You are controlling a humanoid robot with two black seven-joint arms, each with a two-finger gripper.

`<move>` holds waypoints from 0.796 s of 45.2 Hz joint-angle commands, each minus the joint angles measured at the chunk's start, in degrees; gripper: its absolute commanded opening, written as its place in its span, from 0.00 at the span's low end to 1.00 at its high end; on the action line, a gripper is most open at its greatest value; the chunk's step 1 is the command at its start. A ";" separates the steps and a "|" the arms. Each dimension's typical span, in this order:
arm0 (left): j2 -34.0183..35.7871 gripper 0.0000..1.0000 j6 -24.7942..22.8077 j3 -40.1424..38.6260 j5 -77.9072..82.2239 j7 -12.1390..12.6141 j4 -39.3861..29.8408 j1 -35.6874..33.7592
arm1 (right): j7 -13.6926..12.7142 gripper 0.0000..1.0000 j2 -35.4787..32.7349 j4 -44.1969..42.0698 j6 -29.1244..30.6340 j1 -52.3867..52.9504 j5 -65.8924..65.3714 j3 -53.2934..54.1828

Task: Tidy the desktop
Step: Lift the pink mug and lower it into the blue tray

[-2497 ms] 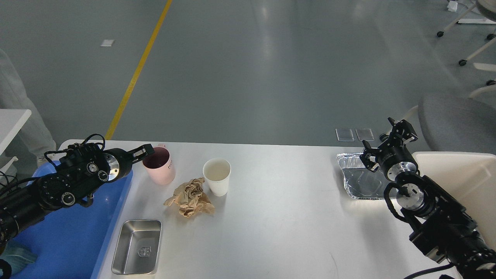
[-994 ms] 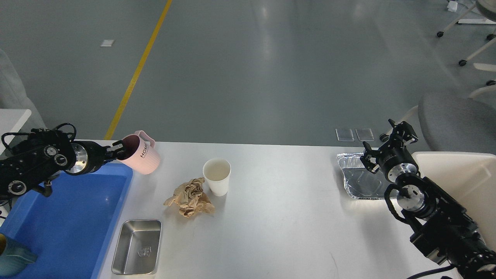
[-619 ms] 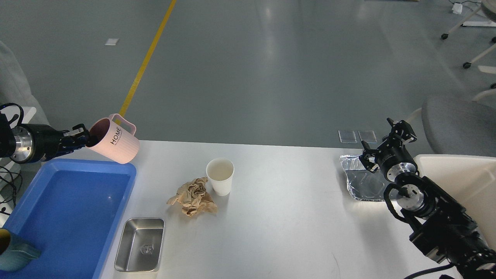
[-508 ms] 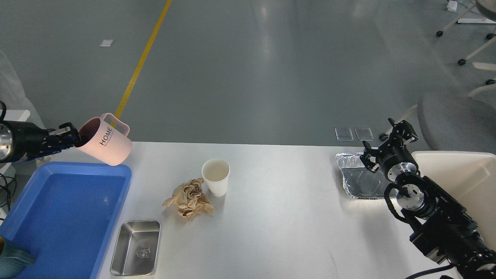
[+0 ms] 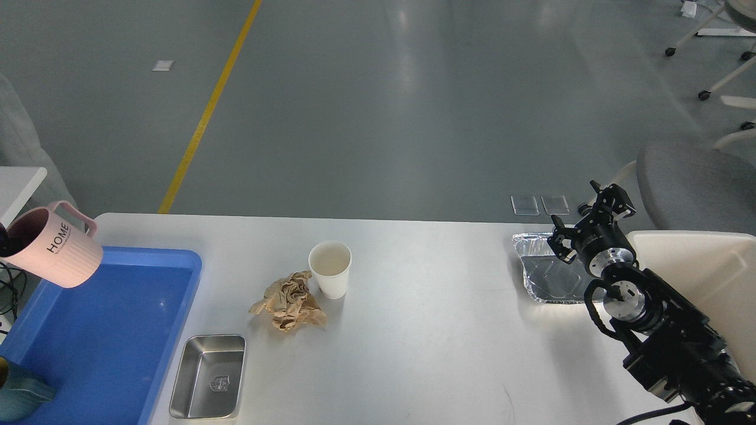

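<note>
The white desktop (image 5: 443, 336) carries a white paper cup (image 5: 331, 269), a crumpled brown paper ball (image 5: 289, 301), a small steel tray (image 5: 208, 378) and a foil tray (image 5: 548, 275). A pink "HOME" mug (image 5: 54, 252) hangs tilted above the far left corner of the blue tray (image 5: 106, 330). Only a dark tip of my left gripper (image 5: 3, 242) shows, at the mug's rim on the frame's left edge. My right gripper (image 5: 586, 217) is open and empty, over the foil tray's far right corner.
A cream bin (image 5: 697, 265) stands at the right of the desktop, behind my right arm. A teal object (image 5: 18, 391) lies in the blue tray's near left corner. A grey chair (image 5: 697, 186) stands beyond the right edge.
My left gripper took the pink mug off the desktop, lifted it and carried it left, over the blue tray; it is now almost out of frame. The right arm has not moved.
</note>
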 commanded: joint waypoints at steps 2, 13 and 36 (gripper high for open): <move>-0.34 0.00 1.03 0.33 1.64 0.00 0.40 4.30 | -0.06 1.00 -0.12 0.01 0.00 0.09 0.01 -0.01; -1.75 0.00 6.92 0.50 4.99 -0.09 0.40 13.09 | 0.02 1.00 0.05 0.01 0.00 0.09 0.01 -0.01; -7.99 0.00 11.58 0.77 5.16 0.17 -0.30 17.66 | -0.06 1.00 -0.21 -0.08 0.09 -0.08 0.01 -0.01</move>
